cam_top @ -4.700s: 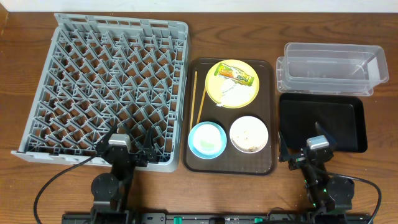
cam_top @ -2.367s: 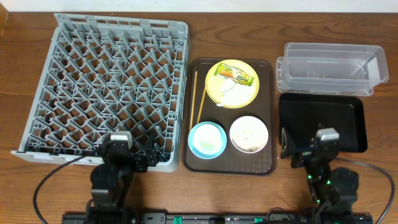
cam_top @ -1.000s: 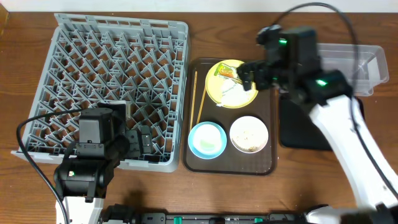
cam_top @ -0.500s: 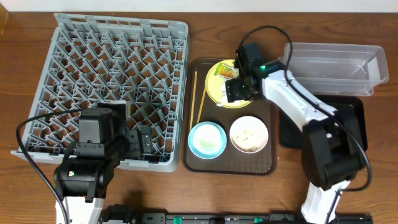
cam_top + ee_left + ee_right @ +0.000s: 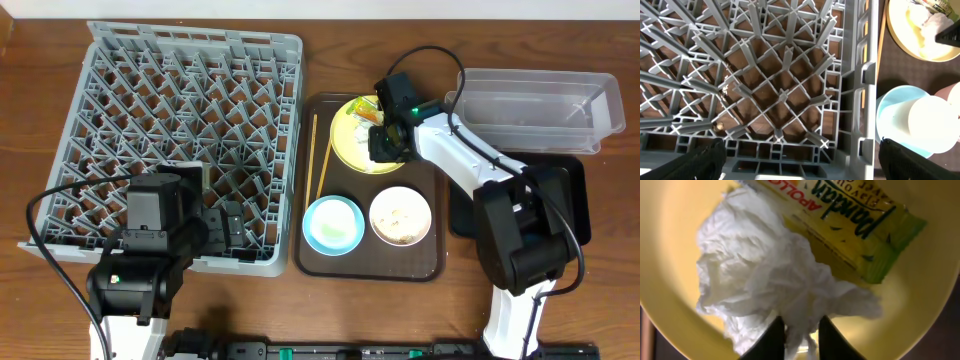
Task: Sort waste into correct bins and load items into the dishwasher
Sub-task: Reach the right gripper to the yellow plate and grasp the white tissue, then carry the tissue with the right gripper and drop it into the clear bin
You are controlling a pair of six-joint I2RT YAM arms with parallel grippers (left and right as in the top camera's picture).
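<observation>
Here the right claw [image 5: 799,326] sits low over the yellow plate [image 5: 670,225] at the far end of the brown serving tray [image 5: 318,255]. Its two fingers are pinched close on a fold of the crumpled white tissue [image 5: 760,275], so the grip looks made, though only on the tissue's nearest edge. The green-and-yellow snack wrapper [image 5: 850,220] lies just beyond, its long axis slanting across the plate and its edge touching the tissue, so a lift could drag it. The clear tub [image 5: 530,100] and black tray [image 5: 565,195] lie on this arm's right on the desk, far from the left claw [image 5: 806,161], which hangs spread wide over the grey dish rack [image 5: 765,75].
</observation>
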